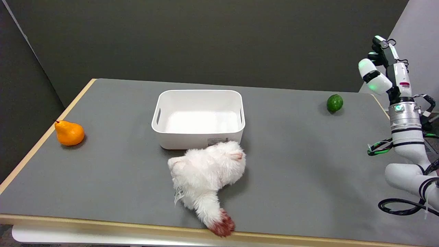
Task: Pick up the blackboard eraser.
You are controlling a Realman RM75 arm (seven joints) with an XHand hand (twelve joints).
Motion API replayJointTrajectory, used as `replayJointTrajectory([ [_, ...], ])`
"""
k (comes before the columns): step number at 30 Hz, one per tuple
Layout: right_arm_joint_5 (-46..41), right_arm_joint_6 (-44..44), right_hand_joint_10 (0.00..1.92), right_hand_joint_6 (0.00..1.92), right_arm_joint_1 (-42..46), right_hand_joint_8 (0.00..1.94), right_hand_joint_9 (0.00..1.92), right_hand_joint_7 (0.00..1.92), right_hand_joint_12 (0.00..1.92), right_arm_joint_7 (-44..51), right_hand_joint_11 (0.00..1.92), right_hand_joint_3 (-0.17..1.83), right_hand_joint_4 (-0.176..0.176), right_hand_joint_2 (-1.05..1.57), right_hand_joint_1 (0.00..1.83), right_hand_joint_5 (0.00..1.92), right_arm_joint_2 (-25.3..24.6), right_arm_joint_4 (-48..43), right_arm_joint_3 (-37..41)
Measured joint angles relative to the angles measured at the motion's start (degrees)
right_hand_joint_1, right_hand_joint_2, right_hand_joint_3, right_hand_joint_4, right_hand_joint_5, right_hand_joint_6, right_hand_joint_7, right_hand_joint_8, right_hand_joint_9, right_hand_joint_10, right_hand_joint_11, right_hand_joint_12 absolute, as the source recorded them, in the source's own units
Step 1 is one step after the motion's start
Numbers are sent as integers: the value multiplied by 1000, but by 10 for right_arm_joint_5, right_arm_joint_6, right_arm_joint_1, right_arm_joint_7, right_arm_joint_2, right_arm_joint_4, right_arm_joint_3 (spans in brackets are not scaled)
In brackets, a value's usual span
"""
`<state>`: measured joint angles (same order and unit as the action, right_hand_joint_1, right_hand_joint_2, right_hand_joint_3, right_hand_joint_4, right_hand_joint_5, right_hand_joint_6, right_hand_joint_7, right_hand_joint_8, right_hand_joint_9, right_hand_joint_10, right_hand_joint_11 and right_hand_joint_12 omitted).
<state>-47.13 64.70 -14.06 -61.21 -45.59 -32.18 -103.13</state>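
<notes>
right hand raised off the table's right edge, fingers apart, grasping nothing, white bin mid-table, white plush toy touching its front, orange pear far left, avocado far right

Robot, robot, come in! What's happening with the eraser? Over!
Right hand raised off the table's right edge, holding nothing. No blackboard eraser in sight. On table: white bin, plush toy, pear, avocado.

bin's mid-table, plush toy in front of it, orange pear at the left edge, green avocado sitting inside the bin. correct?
Not quite. In the head view the white bin holds nothing; the green avocado sits on the table far to the bin's right. The plush toy in front of the bin and the orange pear at the left edge are as stated.
</notes>
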Motion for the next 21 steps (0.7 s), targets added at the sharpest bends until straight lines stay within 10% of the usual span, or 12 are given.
replayJointTrajectory([
  [21, 142, -19, 751, 397, 10, 341, 330, 280, 1323, -102, 230, 966, 101, 649, 467, 150, 31, -71, -1],
])
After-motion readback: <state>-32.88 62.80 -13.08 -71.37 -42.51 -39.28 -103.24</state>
